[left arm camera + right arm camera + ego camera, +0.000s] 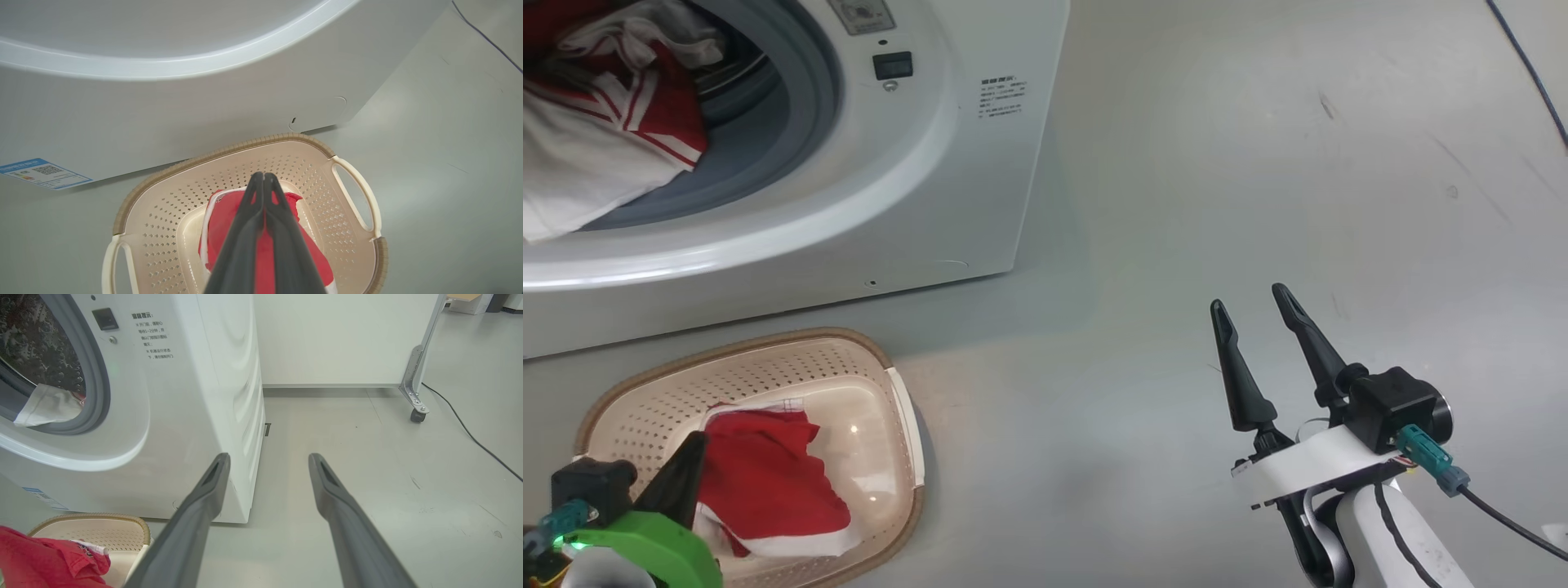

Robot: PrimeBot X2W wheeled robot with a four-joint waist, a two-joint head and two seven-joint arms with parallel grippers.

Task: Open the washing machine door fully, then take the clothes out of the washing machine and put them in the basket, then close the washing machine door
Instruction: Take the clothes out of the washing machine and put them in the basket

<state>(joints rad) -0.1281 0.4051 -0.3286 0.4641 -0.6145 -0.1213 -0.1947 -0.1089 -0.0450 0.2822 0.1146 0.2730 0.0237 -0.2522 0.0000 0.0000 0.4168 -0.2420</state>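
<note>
Left claw (263,175), fingers pressed together, holds a red jersey (222,220) over the cream basket (245,145) before the washing machine (980,163), where more clothes (596,139) spill out; right claw (1250,298) spread, empty, over bare floor (1258,163).

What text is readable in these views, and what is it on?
"温馨提示:" heads the printed notice on the washing machine front.
"1-2" sits within its Chinese lines; the rest is too blurred to quote.
Blue sticker with QR code, lower front: too small.
Grey plate, top of the head view: unreadable.
Marking on the red jersey in the left claw: blurred.
</note>
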